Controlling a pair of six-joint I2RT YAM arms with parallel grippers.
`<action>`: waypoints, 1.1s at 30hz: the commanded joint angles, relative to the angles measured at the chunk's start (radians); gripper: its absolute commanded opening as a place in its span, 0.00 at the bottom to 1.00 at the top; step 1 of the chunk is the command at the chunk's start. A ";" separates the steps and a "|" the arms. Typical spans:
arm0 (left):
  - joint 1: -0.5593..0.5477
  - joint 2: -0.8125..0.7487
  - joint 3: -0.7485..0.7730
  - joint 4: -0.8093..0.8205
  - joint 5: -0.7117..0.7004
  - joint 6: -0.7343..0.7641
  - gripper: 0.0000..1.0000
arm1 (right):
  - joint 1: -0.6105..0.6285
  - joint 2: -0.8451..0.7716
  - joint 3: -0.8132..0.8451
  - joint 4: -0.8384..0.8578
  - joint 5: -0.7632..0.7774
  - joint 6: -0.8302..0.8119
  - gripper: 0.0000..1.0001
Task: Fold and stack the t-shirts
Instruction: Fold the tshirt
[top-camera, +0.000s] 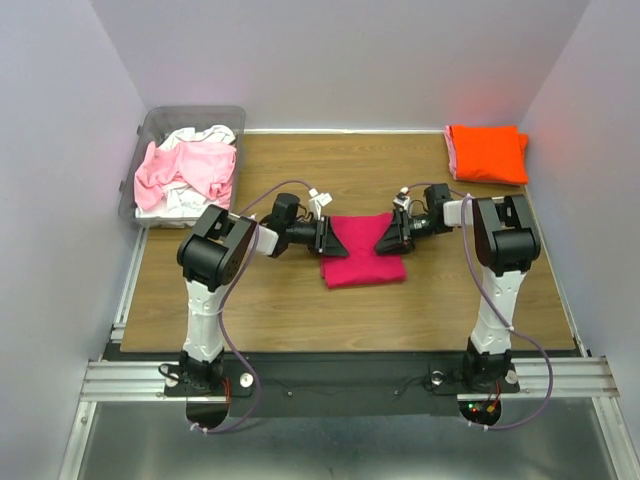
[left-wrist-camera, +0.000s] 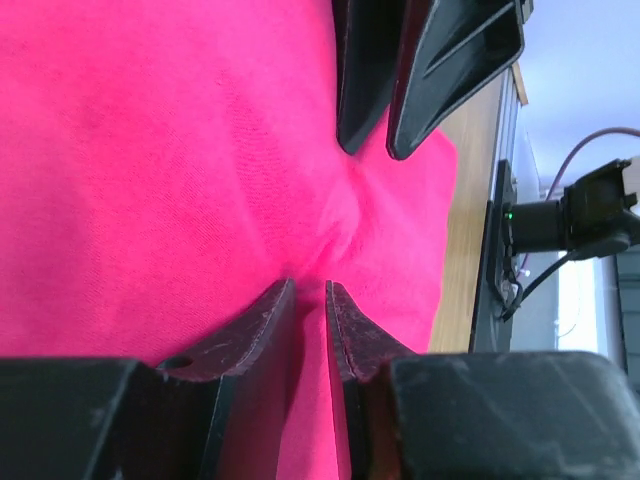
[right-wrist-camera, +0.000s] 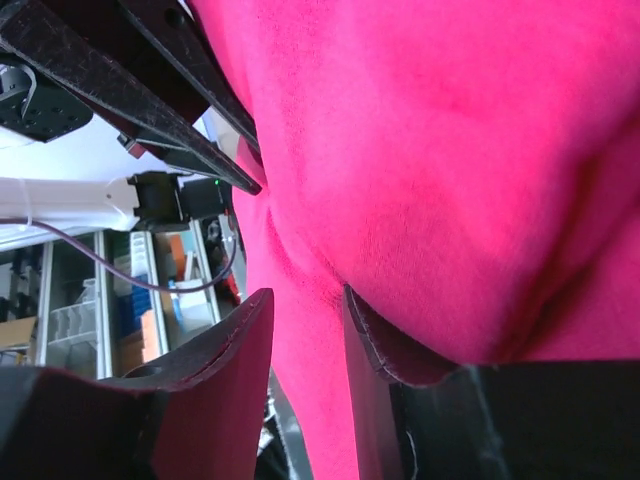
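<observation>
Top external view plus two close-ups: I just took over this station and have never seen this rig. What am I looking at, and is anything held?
The top external view looks down from above and behind two robot arms bolted at the near edge of the table. Each arm ends in a two-finger end effector with its own wrist camera. Those cameras give the two close-ups, with that arm's own fingers at the bottom of the picture.

The left end effector and right end effector meet at mid-table. Each appears pinched on an opposite side of the magenta t-shirt, which fills both wrist views.

A folded orange t-shirt lies in the far right corner. At the far left, a clear plastic bin holds crumpled pale pink and white shirts.
</observation>
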 joint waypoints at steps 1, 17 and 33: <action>0.049 0.017 0.054 -0.001 -0.050 0.009 0.32 | 0.006 0.047 0.116 0.029 0.116 -0.071 0.40; -0.058 -0.337 -0.096 0.052 0.094 -0.030 0.31 | 0.096 -0.352 -0.082 0.034 -0.031 0.064 0.37; 0.066 0.011 -0.142 0.160 0.040 -0.127 0.29 | 0.050 -0.116 -0.155 0.023 0.081 -0.098 0.29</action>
